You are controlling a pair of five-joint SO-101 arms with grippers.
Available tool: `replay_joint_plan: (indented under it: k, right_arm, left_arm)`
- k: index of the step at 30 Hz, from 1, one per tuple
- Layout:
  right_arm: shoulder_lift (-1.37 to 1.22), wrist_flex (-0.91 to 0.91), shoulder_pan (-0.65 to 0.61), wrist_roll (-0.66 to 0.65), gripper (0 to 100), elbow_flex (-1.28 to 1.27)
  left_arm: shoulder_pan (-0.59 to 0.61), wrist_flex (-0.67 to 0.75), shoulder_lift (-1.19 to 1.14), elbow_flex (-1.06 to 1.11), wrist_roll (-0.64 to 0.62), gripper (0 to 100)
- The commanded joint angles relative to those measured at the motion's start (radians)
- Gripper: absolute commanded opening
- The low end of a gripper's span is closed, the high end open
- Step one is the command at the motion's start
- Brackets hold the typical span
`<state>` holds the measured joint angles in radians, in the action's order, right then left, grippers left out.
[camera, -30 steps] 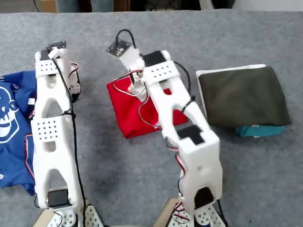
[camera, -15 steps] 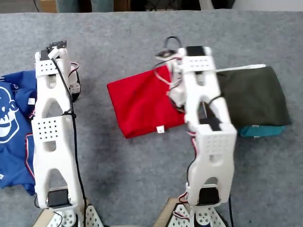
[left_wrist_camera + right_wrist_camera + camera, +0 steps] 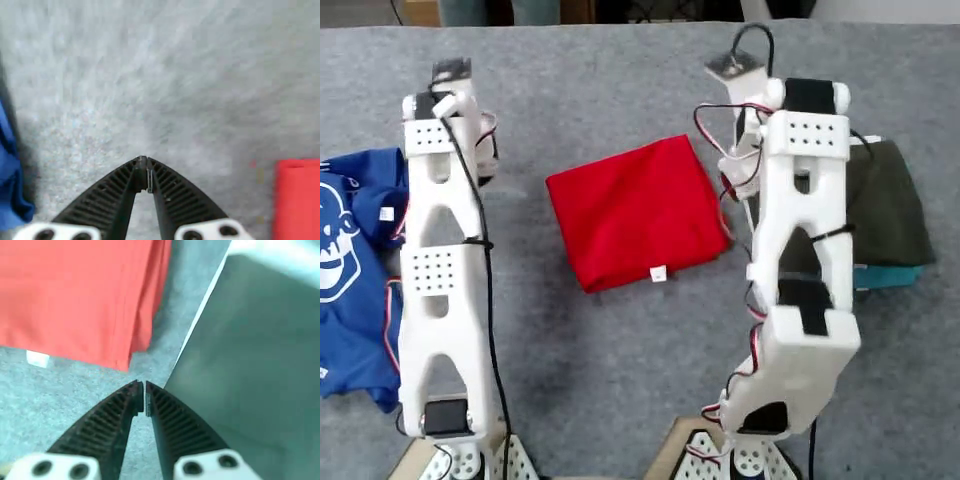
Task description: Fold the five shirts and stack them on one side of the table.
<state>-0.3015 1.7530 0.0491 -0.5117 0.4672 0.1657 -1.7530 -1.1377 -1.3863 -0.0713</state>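
Lying at the table's (image 3: 620, 70) middle, the red shirt (image 3: 635, 212) is flanked by the left gripper (image 3: 145, 172) and right gripper (image 3: 141, 390), both closed empty; the olive shirt (image 3: 895, 210) is stacked near the right edge.

Left of the red shirt (image 3: 635, 212): blue shirt (image 3: 355, 330), cropped by the frame edge. Right of the red shirt: dark green shirt (image 3: 898, 210), partly covered by the right arm (image 3: 802, 230); beneath it, teal shirt (image 3: 890, 277), mostly hidden.
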Motion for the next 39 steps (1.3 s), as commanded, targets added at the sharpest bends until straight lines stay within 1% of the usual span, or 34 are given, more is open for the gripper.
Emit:
replay_joint_plan:
  k: [1,3,5,7,9,12,16,19,23,29,34,36,39]
  right_arm:
    - [0.077,0.009,-0.060,-0.006,1.5,0.010]
    - [0.077,0.008,-0.104,-0.005,1.5,-0.044]
    - [0.076,-0.020,-0.127,0.025,1.5,-0.122]
    - [0.077,-0.094,-0.129,0.055,1.5,-0.229]
    - [0.077,-0.183,-0.127,0.058,1.5,-0.349]
    - [0.077,-0.338,-0.127,0.064,1.5,-0.538]
    - [0.084,-0.525,-0.094,0.064,1.5,-0.691]
    - [0.079,-0.566,-0.068,0.058,1.5,-0.696]
    - [0.087,-0.555,-0.064,0.057,1.5,-0.691]
    - [0.113,-0.321,-0.031,0.057,1.5,-0.579]
    - [0.292,-0.221,-0.029,0.057,1.5,-0.582]
    - [0.375,-0.210,-0.032,0.060,1.5,-0.616]
    - [0.460,-0.275,-0.043,0.063,1.5,-0.691]
  left_arm:
    - [-0.151,-0.012,0.118,-0.113,-0.058,3]
    - [-0.214,-0.012,0.181,-0.110,-0.061,3]
    - [-0.240,-0.008,0.186,-0.058,-0.068,3]
    - [-0.260,0.008,0.164,-0.007,-0.071,3]
    - [-0.278,0.032,0.126,0.038,-0.084,3]
    - [-0.286,0.046,0.041,0.068,-0.160,3]
    - [-0.295,0.071,-0.081,0.035,-0.183,3]
    - [-0.312,0.064,-0.133,-0.033,-0.175,3]
    - [-0.309,0.031,-0.163,-0.139,-0.175,3]
    - [-0.308,-0.008,-0.169,-0.246,-0.175,3]
    - [-0.274,-0.008,-0.149,-0.280,-0.175,3]
    - [-0.252,-0.008,-0.123,-0.277,-0.180,3]
    - [-0.208,-0.008,-0.097,-0.277,-0.183,3]
